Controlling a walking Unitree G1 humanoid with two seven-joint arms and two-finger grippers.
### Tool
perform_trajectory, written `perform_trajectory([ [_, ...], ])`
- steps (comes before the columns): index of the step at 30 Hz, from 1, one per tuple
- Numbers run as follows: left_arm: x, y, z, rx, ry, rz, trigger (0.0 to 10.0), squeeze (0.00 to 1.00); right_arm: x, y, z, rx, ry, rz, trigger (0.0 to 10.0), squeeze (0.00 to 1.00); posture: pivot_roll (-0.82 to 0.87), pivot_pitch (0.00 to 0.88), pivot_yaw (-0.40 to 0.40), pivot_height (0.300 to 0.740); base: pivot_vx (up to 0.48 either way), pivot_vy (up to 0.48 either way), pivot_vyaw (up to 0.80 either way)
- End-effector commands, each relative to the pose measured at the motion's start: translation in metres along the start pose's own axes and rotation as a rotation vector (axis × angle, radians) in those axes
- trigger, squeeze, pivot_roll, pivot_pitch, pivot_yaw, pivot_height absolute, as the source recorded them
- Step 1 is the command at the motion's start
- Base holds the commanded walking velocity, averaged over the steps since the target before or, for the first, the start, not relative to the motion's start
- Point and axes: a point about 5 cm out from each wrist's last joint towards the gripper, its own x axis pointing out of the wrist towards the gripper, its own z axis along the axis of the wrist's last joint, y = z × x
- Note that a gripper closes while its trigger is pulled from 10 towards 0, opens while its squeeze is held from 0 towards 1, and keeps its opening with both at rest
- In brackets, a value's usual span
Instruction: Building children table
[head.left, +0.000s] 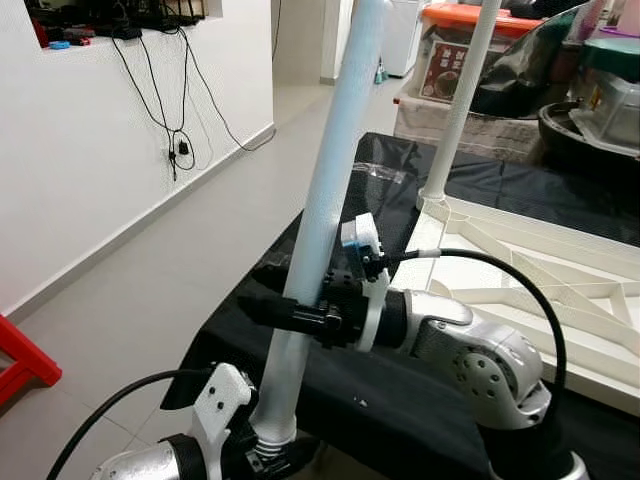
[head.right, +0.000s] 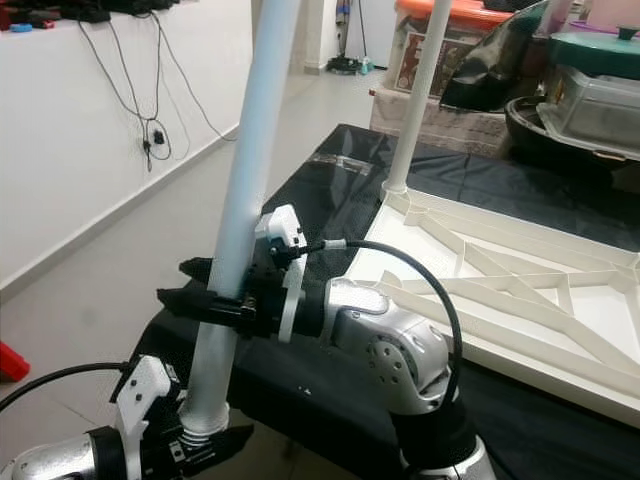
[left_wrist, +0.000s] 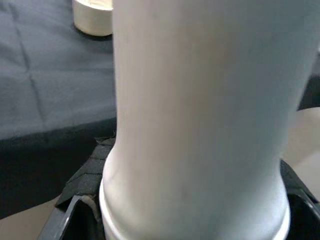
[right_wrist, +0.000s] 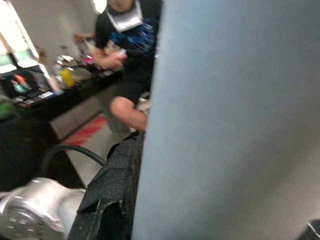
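Head views: white table leg (head.left: 330, 200) clamped mid-shaft between right gripper (head.left: 290, 300) jaws, threaded foot pinched in left gripper (head.right: 205, 440) jaws below. Wrist views: smooth tube between black pads. Probably light, stiff, slippery; best gripped near ends.

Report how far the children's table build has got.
Done: one leg stands upright in a corner of the upturned white tabletop on the black cloth.

In hand: both the left gripper and right gripper clamp a second leg, off the tabletop.

Left: seating this leg; the other corners look empty.
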Motion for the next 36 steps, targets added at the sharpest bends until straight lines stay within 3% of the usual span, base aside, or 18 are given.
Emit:
perform_trajectory([
  [1,-0.003,0.000,-0.001,-0.011,0.019,-0.002,10.0,0.00,0.000,0.004,-0.003,-0.011,0.038,0.022,4.1,0.00,0.11,0.057,-0.049,0.740,0.000,0.000,0.00],
  [2,-0.003,-0.001,-0.002,-0.012,0.024,-0.007,10.0,0.00,0.000,0.005,-0.004,-0.002,0.042,0.032,0.0,0.00,0.11,0.058,-0.049,0.740,0.000,0.000,0.00],
  [12,-0.005,0.001,-0.008,-0.039,0.065,0.013,10.0,0.00,-0.002,0.007,-0.005,0.020,0.048,0.050,0.0,0.00,0.11,0.059,-0.049,0.740,0.000,0.000,0.00],
  [13,-0.005,0.004,-0.006,-0.035,0.054,0.040,10.0,0.89,-0.002,0.007,-0.005,0.021,0.043,0.047,0.0,0.00,0.11,0.058,-0.048,0.740,0.000,0.000,0.00],
  [15,-0.004,0.005,-0.005,-0.032,0.046,0.046,10.0,0.89,-0.002,0.007,-0.004,0.022,0.040,0.044,0.0,0.00,0.11,0.058,-0.048,0.740,0.000,0.000,0.00],
  [16,-0.004,0.006,-0.003,-0.045,0.027,0.047,10.0,1.00,-0.003,0.006,-0.003,0.021,0.039,0.044,0.0,0.00,0.11,0.057,-0.050,0.740,0.000,0.000,0.00],
  [19,-0.005,0.006,-0.002,-0.063,0.010,0.050,10.0,1.00,-0.005,0.003,0.001,0.017,0.033,0.037,0.0,0.00,0.11,0.056,-0.051,0.740,0.000,0.000,0.00],
  [24,-0.009,0.003,-0.012,-0.029,0.078,0.073,10.0,1.00,-0.019,-0.021,0.022,-0.063,-0.001,-0.072,0.0,0.00,0.11,0.051,-0.053,0.740,0.000,0.000,0.00],
  [27,-0.009,0.003,-0.014,-0.022,0.090,0.073,10.0,1.00,-0.021,-0.024,0.024,-0.074,-0.003,-0.084,0.0,0.00,0.11,0.051,-0.053,0.740,0.000,0.000,0.00],
  [28,-0.009,-0.001,-0.018,-0.051,0.095,0.066,10.0,0.00,-0.028,-0.037,0.036,-0.112,-0.024,-0.146,0.0,0.00,0.11,0.050,-0.057,0.740,0.000,0.000,0.00],
  [29,-0.009,-0.001,-0.018,-0.051,0.095,0.066,10.0,0.00,-0.028,-0.037,0.036,-0.112,-0.024,-0.146,0.0,0.00,0.11,0.050,-0.057,0.740,0.000,0.000,0.00],
  [32,0.001,-0.013,-0.015,-0.097,0.047,0.056,10.0,0.00,-0.045,-0.074,0.064,-0.207,-0.093,-0.319,0.0,0.00,0.11,0.066,-0.057,0.740,0.000,0.000,0.00],
  [35,0.001,-0.013,-0.015,-0.097,0.047,0.056,10.0,0.00,-0.045,-0.074,0.064,-0.207,-0.093,-0.319,0.0,0.00,0.11,0.066,-0.057,0.740,0.000,0.000,0.00],
  [36,0.011,-0.021,0.000,-0.081,-0.034,0.073,10.0,0.00,-0.050,-0.095,0.074,-0.256,-0.109,-0.406,0.0,0.00,0.12,0.116,-0.062,0.740,0.000,0.000,0.00],
])
